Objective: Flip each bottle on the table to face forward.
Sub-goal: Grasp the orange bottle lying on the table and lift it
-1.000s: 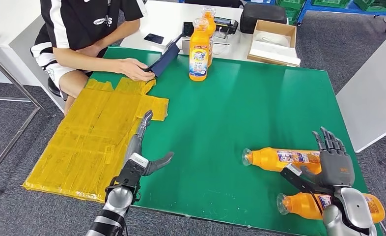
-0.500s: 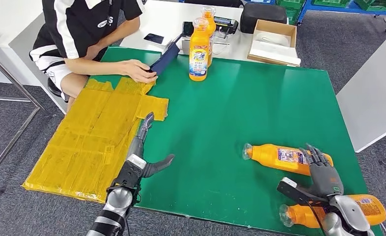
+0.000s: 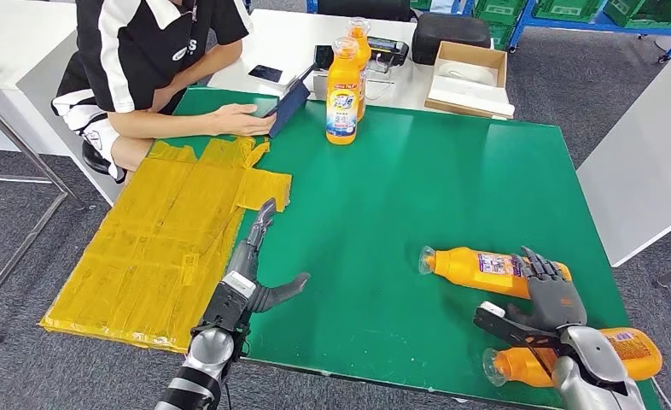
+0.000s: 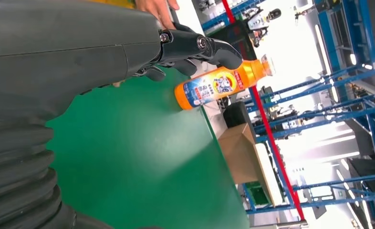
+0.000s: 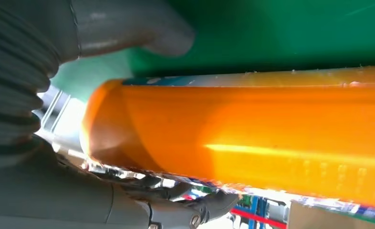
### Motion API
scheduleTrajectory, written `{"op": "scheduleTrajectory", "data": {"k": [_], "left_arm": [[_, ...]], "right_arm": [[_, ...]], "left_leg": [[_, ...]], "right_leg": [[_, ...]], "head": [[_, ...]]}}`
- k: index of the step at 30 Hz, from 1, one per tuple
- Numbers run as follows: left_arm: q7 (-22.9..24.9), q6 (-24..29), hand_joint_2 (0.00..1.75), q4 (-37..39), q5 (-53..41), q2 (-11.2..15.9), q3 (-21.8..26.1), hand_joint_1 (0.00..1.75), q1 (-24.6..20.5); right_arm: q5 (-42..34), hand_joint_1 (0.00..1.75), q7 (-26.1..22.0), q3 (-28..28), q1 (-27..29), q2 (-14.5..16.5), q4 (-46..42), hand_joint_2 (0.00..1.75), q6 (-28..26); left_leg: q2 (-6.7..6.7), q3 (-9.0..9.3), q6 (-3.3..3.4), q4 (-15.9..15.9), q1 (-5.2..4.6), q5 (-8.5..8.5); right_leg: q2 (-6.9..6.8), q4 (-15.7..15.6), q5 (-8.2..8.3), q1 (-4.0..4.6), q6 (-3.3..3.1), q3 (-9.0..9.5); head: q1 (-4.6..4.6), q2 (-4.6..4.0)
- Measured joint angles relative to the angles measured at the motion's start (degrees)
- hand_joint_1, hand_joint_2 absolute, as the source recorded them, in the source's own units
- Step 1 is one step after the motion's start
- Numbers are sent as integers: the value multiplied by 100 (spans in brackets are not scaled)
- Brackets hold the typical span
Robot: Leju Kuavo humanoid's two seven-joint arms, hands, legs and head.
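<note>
The right hand (image 3: pixel 551 295) lies over the base end of the farther lying bottle (image 3: pixel 473 268) on the green bench (image 3: pixel 452 188), its dark fingers (image 3: pixel 540 266) draped across the orange body and its thumb (image 3: pixel 501 323) jutting out on the near side; the right wrist view shows that orange body (image 5: pixel 252 138) between thumb (image 5: pixel 142 29) and fingers (image 5: pixel 209 202), though whether the grip has closed firmly I cannot tell; the bottle's cap end points away from the fingers, toward the left hand's side; a second lying bottle (image 3: pixel 571 354) rests just behind the right thumb, close to the bench's near edge, partly covered by the silver wrist; the left hand (image 3: pixel 251 273) hovers over the near part of the bench with nothing in it, fingers (image 3: pixel 262 224) stretched forward and thumb (image 3: pixel 288 289) spread wide; just beside those fingers, on the outer side, lies a yellow taped sheet (image 3: pixel 161 239); well ahead of them two upright bottles (image 3: pixel 343 90) stand at the far edge, one also showing past the fingertips in the left wrist view (image 4: pixel 219 86); a seated person (image 3: pixel 157 51) rests a hand (image 3: pixel 242 121) on the bench there
</note>
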Motion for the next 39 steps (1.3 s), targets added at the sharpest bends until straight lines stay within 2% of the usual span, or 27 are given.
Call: {"op": "scheduleTrajectory", "data": {"k": [4,8,15,20,34,36,39], "left_arm": [[0,-16,175,0,1,-1,-36,0,14],[1,-19,175,0,1,-1,-59,0,25],[41,-20,175,0,1,-8,-103,0,57],[63,-20,175,0,1,-8,-107,0,87],[72,-22,175,-10,1,-10,-107,0,248],[75,-22,175,-24,-3,-13,-107,0,276],[114,-22,175,-111,-31,-41,-104,0,342]], "right_arm": [[17,146,59,49,-138,18,193,175,-64],[123,165,192,86,-218,54,304,175,-192],[533,174,682,155,-393,197,587,175,-586],[717,173,888,162,-467,270,727,175,-694],[908,175,1075,148,-445,378,807,175,-996],[916,175,1091,139,-434,396,785,175,-1166],[892,175,1111,48,-317,499,527,175,-1748]], "left_leg": [[-4,8,-9,1,0,20],[-6,10,1,2,0,25],[8,19,-15,1,2,12],[9,29,-3,-1,4,-4],[9,34,-18,0,4,2],[9,33,-18,0,5,1],[11,21,-11,0,7,12]], "right_leg": [[-1,0,2,-1,-2,13],[-1,0,18,-1,5,64],[4,-2,12,1,-6,55],[4,-3,3,2,3,28],[5,-4,1,2,4,38],[5,-4,1,3,5,51],[7,-2,17,5,0,80]], "head": [[1,0],[0,0],[-1,0],[1,0],[1,0],[2,0],[3,0]]}}
